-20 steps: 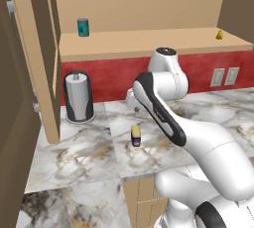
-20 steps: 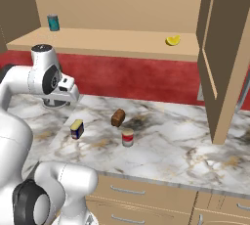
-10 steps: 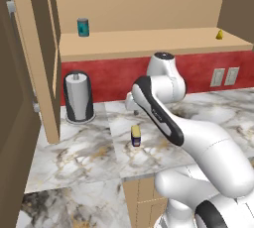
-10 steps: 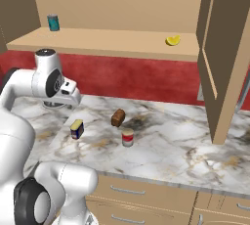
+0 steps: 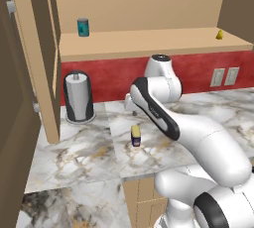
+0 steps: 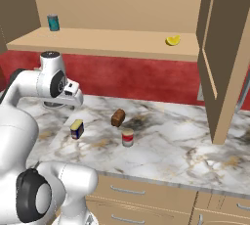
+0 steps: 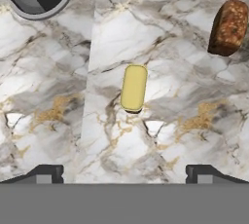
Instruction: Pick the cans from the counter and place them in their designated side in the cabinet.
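While the gripper (image 7: 124, 172) is held above the counter (image 6: 195, 155) pointing straight down, its jaws are spread about as wide as they go and nothing is gripped between them; the two dark fingertips (image 7: 46, 173) are seen far apart at the bottom of the hand view. Just past them the blue can with the yellow label (image 7: 133, 87) is seen from above, standing on the marble, roughly centred between the fingers and not touched by either. In the left base view the same can (image 5: 135, 136) is found on the slab close in front of the arm's elbow. A bit further right in the right base view, the red can with the white band (image 6: 127, 137) is stood upright near the counter's front half, with the small brown block (image 6: 117, 118) lying just behind it, apart from both cans. Back by the red wall a dark cylinder on a round base (image 5: 79, 97) is parked. Furthest off, on the cabinet (image 5: 149, 41) shelf, a teal can (image 5: 83, 27) is set at the left and a small yellow thing (image 6: 172, 40) toward the right.
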Controlling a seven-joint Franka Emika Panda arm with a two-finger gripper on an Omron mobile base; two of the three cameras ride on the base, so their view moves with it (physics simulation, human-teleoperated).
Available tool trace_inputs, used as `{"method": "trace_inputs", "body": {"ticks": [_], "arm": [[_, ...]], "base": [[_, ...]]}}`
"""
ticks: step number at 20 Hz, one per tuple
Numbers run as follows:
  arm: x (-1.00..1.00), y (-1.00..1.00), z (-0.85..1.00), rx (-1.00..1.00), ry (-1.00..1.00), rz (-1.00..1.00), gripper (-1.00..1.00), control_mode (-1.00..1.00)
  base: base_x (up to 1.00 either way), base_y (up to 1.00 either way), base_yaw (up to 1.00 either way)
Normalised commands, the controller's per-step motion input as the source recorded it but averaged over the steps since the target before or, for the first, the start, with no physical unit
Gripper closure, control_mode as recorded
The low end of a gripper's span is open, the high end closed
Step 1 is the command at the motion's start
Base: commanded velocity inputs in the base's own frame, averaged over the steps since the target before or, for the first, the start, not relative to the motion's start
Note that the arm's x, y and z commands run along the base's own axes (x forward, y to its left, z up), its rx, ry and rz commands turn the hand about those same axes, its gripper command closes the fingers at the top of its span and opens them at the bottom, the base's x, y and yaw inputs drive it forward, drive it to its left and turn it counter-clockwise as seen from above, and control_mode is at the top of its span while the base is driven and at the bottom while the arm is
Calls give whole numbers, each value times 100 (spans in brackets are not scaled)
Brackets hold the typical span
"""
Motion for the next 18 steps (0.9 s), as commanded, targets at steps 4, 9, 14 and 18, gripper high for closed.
{"method": "trace_inputs", "body": {"ticks": [4, 9, 14, 18], "arm": [[16, 0, -17, 0, 3, 0, -100, -100], [12, 0, -19, 0, 3, 0, -100, -100], [9, 0, -20, 0, 1, 0, -100, -100], [12, 0, -18, 0, 0, 0, -100, -100]], "base": [[0, 0, 0], [0, 0, 0], [0, 0, 0], [0, 0, 0]]}}
